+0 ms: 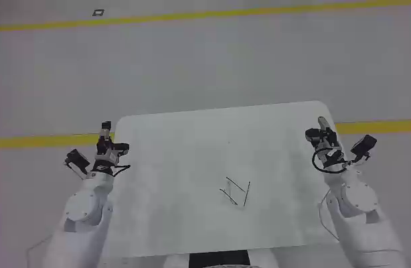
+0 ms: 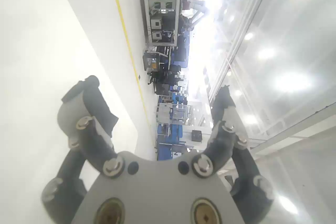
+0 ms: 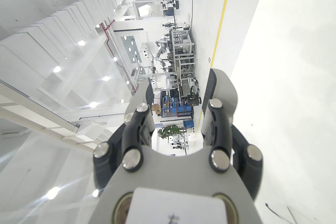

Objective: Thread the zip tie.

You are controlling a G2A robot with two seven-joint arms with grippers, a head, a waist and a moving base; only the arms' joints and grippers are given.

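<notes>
Thin dark zip ties [image 1: 236,190] flat on smooth white tabletop [image 1: 192,147], well apart from L claw [image 2: 157,86], R claw [image 3: 181,80]; both spread, empty.

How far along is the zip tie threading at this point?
Done: nothing that shows. The zip ties lie as loose straight strips on the table, none looped.
In hand: nothing. The left gripper and right gripper sit at opposite table edges, fingers open and empty.
Left: the whole job, picking up a tie and feeding its tail through its head.
</notes>
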